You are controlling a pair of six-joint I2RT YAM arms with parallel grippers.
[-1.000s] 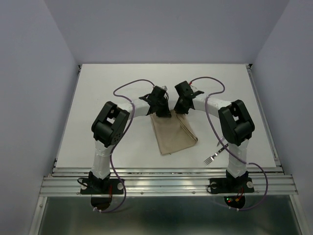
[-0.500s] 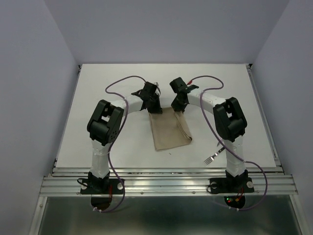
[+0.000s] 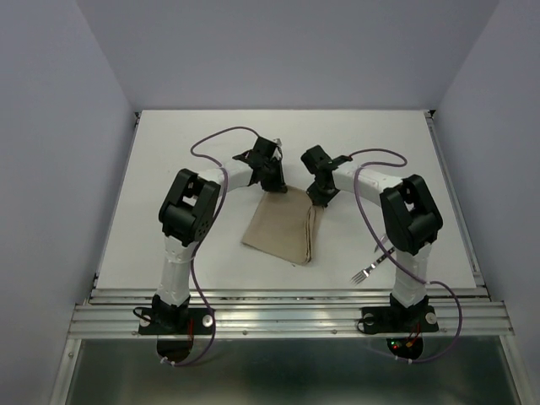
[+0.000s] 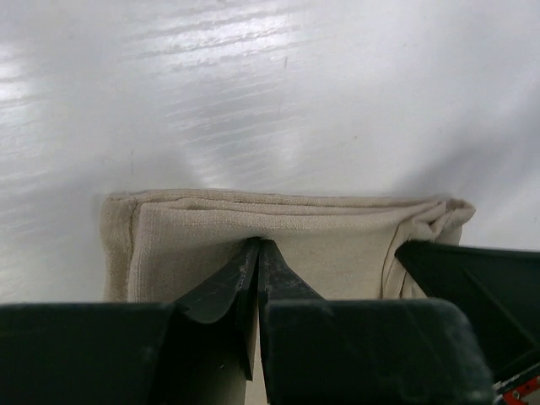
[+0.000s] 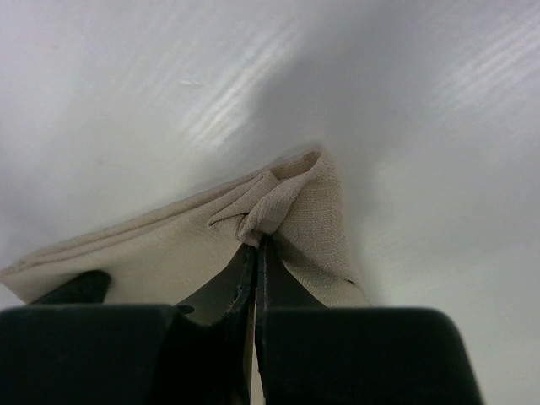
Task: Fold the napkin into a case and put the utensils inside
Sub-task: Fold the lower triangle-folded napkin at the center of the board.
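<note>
Left claw: the black 2-finger left claw (image 3: 275, 179) (image 4: 257, 245) has its tips pressed together. They pinch the far edge of the napkin, near its left end.
Napkin: the soft beige-tan folded cloth napkin (image 3: 278, 232) (image 4: 337, 240) (image 5: 160, 249) lies flat on the flat white table (image 3: 169, 169), in the middle, between the 2 arms. Its far edge shows a few layers stacked up.
Right claw: the black 2-finger right claw (image 3: 319, 198) (image 5: 256, 246) is closed too. It grips the far right corner of the napkin, and the cloth is bunched into a small lump at its tips.
Fork: a small fork with silver prongs (image 3: 364, 272) lies on the table, well apart from the napkin, near the right arm.
Hidden: the fork's handle goes under the right arm, so only the prongs and part of the dark handle show. In both wrist views the claw's own fingers cover the near part of the napkin. A dark blurry shape at the lower left of the right wrist view is too unclear to name.
</note>
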